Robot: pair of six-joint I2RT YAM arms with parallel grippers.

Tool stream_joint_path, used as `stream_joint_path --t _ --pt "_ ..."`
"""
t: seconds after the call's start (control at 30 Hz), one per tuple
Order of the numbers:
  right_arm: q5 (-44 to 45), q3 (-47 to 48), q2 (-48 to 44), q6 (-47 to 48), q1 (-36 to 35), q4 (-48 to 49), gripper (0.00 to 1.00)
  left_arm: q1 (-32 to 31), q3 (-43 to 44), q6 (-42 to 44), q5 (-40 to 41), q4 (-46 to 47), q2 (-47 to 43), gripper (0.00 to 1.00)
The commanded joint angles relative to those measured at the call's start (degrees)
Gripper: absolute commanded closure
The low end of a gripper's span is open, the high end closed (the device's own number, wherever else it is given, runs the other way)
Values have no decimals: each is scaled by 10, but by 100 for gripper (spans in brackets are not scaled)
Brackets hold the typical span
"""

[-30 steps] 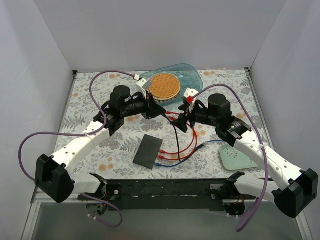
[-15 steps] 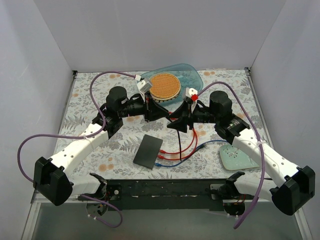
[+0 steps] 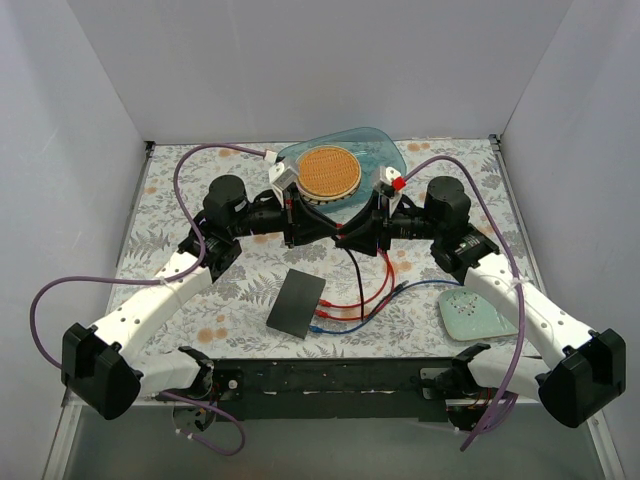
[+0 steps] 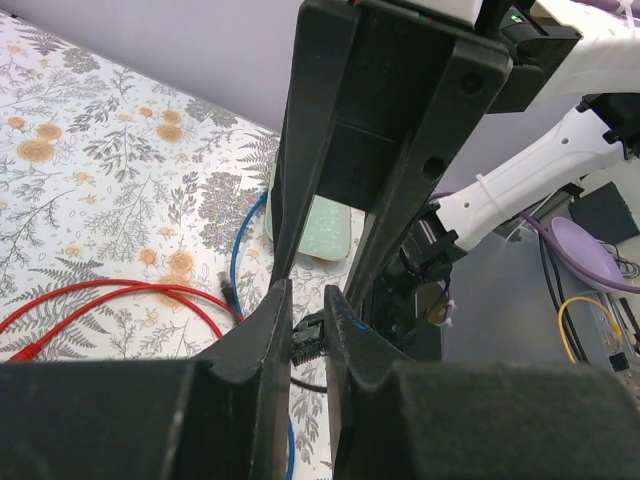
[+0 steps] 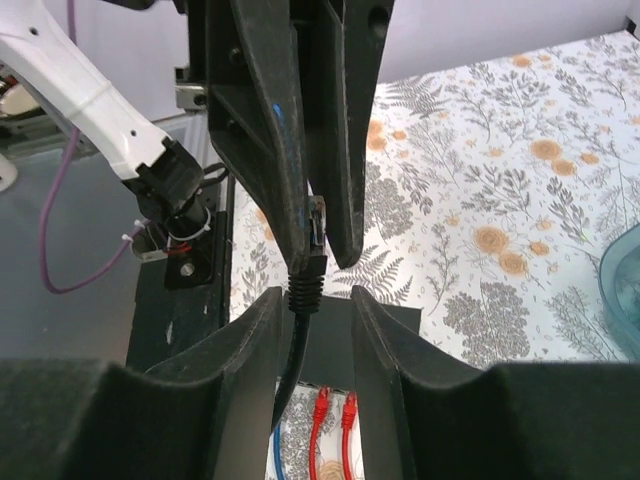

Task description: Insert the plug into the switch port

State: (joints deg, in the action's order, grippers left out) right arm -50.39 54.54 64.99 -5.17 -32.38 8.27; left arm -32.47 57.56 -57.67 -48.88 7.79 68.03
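While the left gripper (image 4: 308, 325) pinches the plug (image 4: 308, 346) tight between its fingertips, up in the air over the middle of the table, the right gripper (image 5: 317, 300) has its fingers part-way apart astride the boot of the black cable (image 5: 292, 375) just under that plug. One finger is against the boot and a gap shows at the other, so it grips nothing yet. The switch (image 3: 297, 301) lies flat near the front edge, well apart from both grippers. The handover looks like the weak spot: a clamp on the soft boot (rather than the hard plug body) could let the plug tilt or twist under the hanging cable once the left fingers part. The unheld switch may also slide when pushed, and the red cables (image 3: 385, 290) beside it could snag.
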Motion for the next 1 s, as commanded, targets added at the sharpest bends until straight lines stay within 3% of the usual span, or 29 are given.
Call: stream_joint_path --t 0.0,0.2,0.97 --pt "-74 -7 -4 -70 18 101 59 -1 -7 11 -12 9 -24 100" --pt "-120 -12 9 -125 26 156 59 -2 -3 7 -14 13 -26 100" --pt "-125 -7 35 -124 26 133 64 -30 15 3 -6 26 -33 100"
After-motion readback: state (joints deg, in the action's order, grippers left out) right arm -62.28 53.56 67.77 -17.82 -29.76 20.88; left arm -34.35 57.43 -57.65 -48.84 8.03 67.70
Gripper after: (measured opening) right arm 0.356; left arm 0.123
